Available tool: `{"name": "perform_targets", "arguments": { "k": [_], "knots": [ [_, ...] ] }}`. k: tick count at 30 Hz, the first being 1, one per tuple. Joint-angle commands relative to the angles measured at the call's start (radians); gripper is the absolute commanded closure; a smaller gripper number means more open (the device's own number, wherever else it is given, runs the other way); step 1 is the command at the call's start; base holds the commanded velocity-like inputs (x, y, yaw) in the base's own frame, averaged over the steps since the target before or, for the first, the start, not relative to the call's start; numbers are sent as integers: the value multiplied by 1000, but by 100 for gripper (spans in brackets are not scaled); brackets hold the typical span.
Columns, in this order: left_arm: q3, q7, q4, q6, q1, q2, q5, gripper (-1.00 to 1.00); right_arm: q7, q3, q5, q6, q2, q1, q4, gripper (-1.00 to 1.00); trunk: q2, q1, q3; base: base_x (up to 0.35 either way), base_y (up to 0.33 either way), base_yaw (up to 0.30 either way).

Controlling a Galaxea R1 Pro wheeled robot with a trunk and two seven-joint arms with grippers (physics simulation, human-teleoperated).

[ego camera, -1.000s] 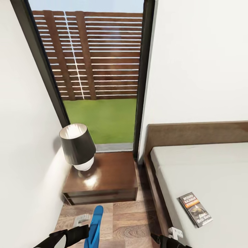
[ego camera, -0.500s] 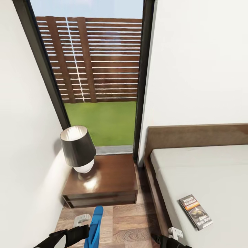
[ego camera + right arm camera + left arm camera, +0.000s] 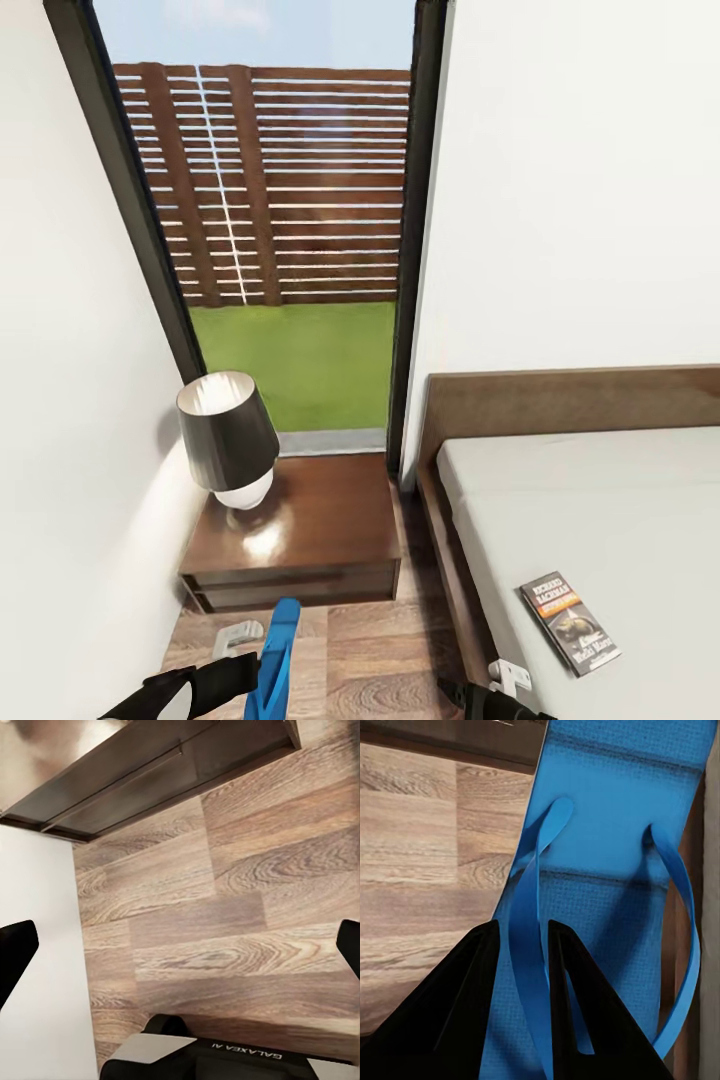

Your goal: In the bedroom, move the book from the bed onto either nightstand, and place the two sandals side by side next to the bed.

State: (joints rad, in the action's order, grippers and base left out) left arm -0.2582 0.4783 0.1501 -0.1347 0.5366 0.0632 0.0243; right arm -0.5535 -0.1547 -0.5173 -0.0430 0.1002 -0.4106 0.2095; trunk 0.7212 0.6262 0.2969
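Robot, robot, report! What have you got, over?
Left gripper shut on blue sandal. Right gripper open, empty. Book on bed. Lamp on nightstand.

Nightstand (image 3: pixel 300 525) with lamp (image 3: pixel 228 435) left of bed (image 3: pixel 600 530); book (image 3: pixel 570 622) on bed.

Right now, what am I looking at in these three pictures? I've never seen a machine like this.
It is a simulated two-armed robot in a bedroom. The big picture comes from a camera on its head, the other two from cameras near each arm's tool. The left tool is closed on a strap of a blue sandal. The right tool is open and empty above the wood floor. Ahead stands a nightstand with a lamp on it. To its right is the bed, where a book lies near the edge.
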Motion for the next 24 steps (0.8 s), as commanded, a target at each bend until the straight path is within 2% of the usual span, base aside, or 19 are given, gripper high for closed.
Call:
{"name": "perform_targets", "arguments": {
  "k": [1,24],
  "knots": [
    [-7,0,2,-8,0,0,5,100,-2,-6,-10,-5,1,-1,1,-100,1,0,0,0,0,0],
    [-7,0,2,-8,0,0,5,100,-2,-6,-10,-5,1,-1,1,-100,1,0,-38,0,0,0]
  ]
}}
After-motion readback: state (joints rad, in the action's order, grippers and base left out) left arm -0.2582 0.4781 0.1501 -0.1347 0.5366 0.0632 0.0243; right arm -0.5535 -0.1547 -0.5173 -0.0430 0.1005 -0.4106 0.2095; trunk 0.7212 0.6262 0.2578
